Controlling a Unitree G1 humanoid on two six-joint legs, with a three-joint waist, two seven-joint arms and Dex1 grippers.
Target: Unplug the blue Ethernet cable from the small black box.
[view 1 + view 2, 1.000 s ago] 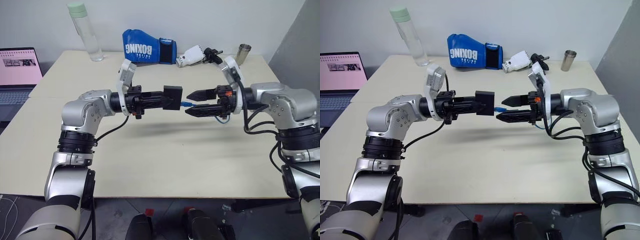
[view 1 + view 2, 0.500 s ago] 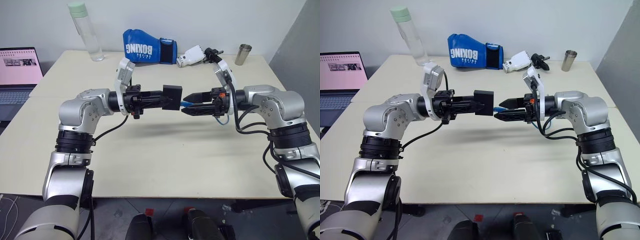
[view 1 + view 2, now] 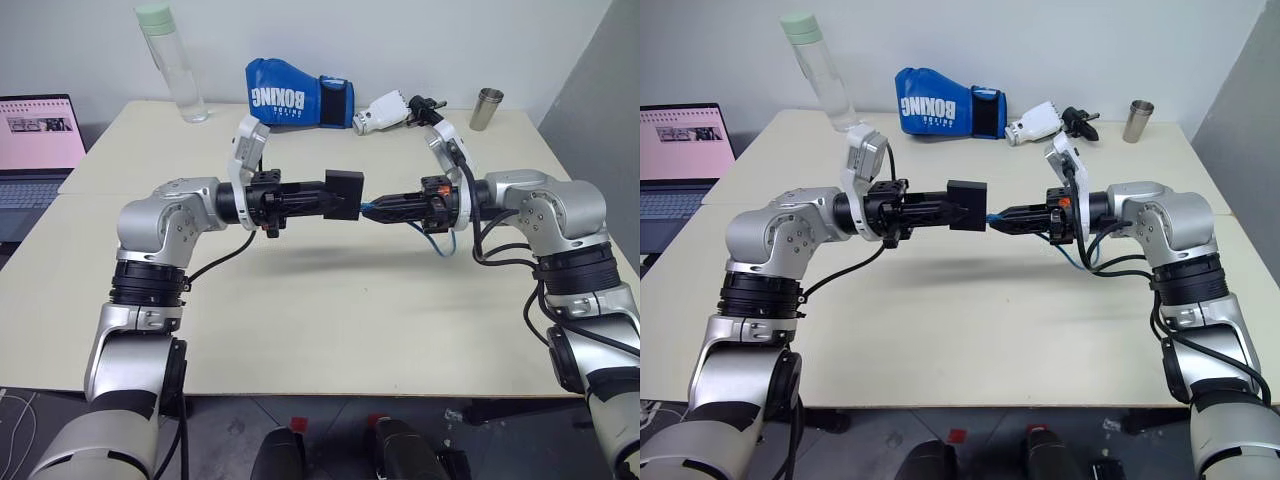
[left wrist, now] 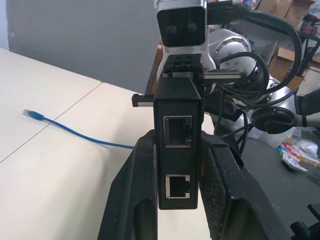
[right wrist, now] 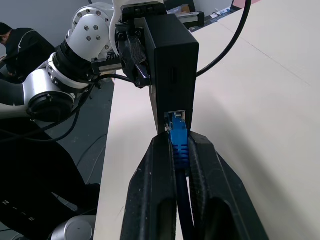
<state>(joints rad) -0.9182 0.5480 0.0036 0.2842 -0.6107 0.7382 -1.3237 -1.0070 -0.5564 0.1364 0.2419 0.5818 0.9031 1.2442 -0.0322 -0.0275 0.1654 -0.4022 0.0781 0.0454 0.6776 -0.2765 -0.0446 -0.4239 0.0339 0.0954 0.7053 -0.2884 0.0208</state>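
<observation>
At frame centre, the right pincer (image 5: 181,150) has just clamped the blue Ethernet cable (image 5: 178,142) plug; left pincer (image 4: 177,165) grips the small black box (image 4: 177,145); ready to pull.

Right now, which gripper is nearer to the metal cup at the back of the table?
Right. The right gripper, shut on the blue Ethernet cable, is mid-table below the metal cup; the left gripper, holding the small black box, is farther left.

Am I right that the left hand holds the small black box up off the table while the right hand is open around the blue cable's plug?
Not quite. The left hand does hold the small black box up, but the right hand is shut on the blue Ethernet cable at its plug, as the right wrist view shows.
</observation>
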